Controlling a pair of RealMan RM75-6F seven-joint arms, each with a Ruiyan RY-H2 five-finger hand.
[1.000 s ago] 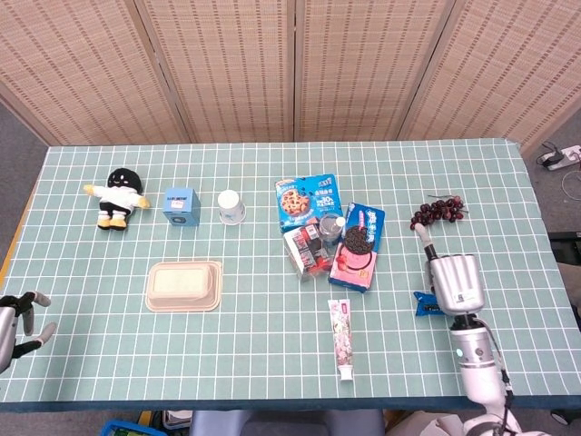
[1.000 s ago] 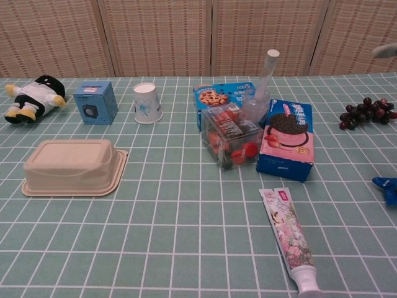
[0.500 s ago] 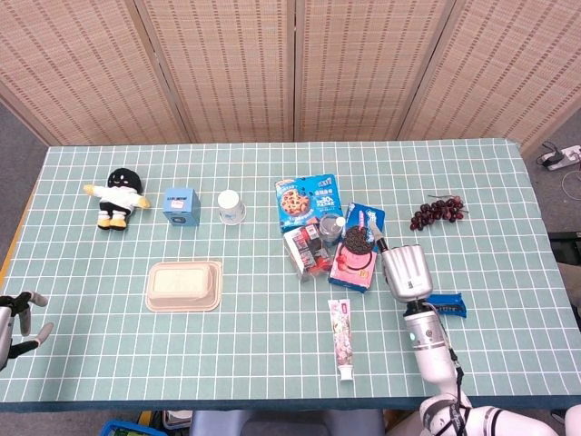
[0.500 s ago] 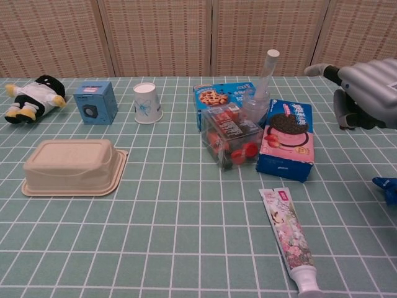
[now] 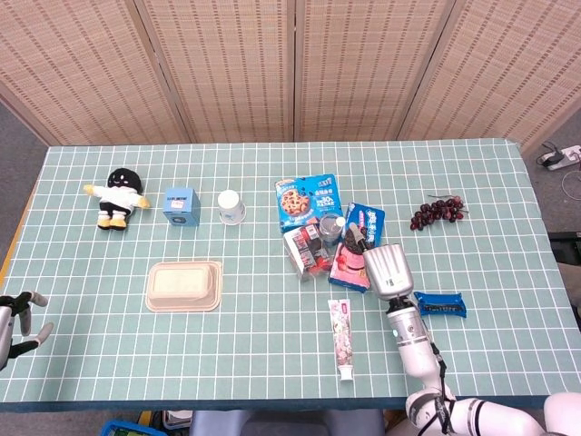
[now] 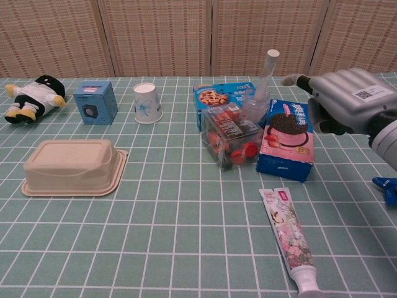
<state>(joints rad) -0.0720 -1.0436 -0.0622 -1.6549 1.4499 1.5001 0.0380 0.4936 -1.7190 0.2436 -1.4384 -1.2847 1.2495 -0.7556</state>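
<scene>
Fingers of the right hand were loosely curled, gripping nothing; the hand hovered above the pink-and-blue cookie box, palm down, with one digit stretched toward the clear bottle. Contact with the box could not be confirmed from either view. From the head view, the right hand sat over the near right part of that box, close to the worktop's centre.

Left hand rested off the near left corner of the worktop, its fingers spread apart and holding nothing.

The cookie box lay flat in a cluster with the bottle, a clear tub of red items touching its left side, and a blue chocolate-chip cookie pack behind them. A floral toothpaste tube lay nearer the front edge, just beside the cluster. A blue wrapped snack bar lay to the right of the right forearm. A bunch of dark grapes sat toward the right edge, well apart from the hand.

Toward the left edge: a plush doll, a small blue carton, and a paper cup in a row along the far side. A beige lidded food tray lay nearer the front, between that row and the front edge.
</scene>
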